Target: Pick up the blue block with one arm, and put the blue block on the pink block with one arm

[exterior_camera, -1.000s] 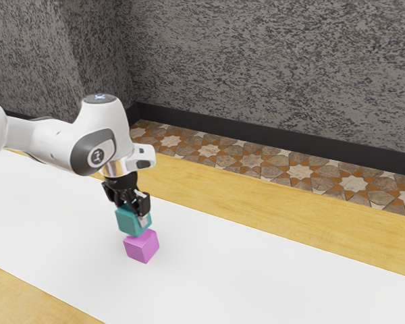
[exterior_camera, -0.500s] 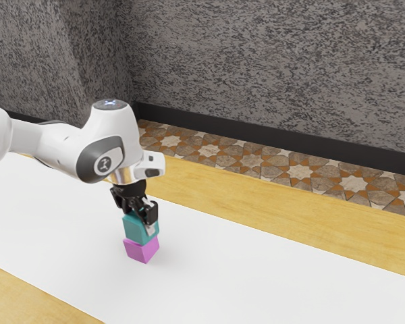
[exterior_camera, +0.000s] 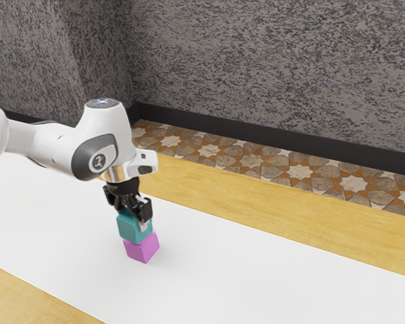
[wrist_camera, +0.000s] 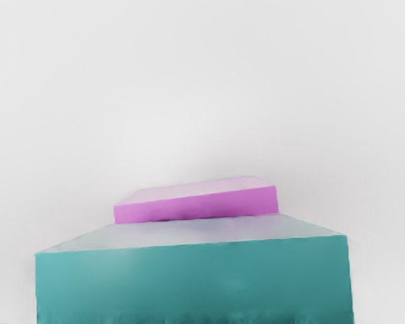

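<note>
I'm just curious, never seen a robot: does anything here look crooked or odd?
Slightly. The blue block, gripped by the hand, sits off-centre on the pink block, shifted toward the exterior view's left. Nothing else stands out.

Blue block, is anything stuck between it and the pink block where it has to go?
No, nothing visible is in the way. The gripper is shut on the blue block, which is right above the pink block with no other thing between them. Whether they touch, I cannot tell.
</note>
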Robot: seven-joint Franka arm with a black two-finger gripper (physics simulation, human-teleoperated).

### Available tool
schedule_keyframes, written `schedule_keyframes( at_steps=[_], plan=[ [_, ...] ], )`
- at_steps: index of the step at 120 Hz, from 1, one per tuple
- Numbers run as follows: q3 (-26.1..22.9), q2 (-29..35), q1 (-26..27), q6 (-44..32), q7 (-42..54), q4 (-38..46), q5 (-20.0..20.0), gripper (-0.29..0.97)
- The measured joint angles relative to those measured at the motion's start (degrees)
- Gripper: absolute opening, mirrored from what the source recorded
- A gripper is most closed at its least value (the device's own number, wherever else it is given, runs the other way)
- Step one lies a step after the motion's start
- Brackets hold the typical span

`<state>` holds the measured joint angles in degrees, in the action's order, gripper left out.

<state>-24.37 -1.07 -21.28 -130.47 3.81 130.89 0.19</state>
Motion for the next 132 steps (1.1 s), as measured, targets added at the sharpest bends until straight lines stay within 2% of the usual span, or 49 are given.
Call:
schedule_keyframes(
  at_steps=[18,42,104,119,132],
  plan=[
    [0.0,0.0,-1.2,0.1,0.6,0.0,-0.3,0.57],
    [0.1,0.5,-1.9,0.2,1.3,-0.2,-0.4,0.64],
    [0.1,3.2,-2.3,0.5,2.3,-1.6,-0.3,0.68],
    [0.1,6.7,-0.5,3.4,2.4,-2.4,-0.3,0.68],
    [0.4,8.3,0.1,8.1,2.5,-7.4,-0.3,0.68]
  ],
)
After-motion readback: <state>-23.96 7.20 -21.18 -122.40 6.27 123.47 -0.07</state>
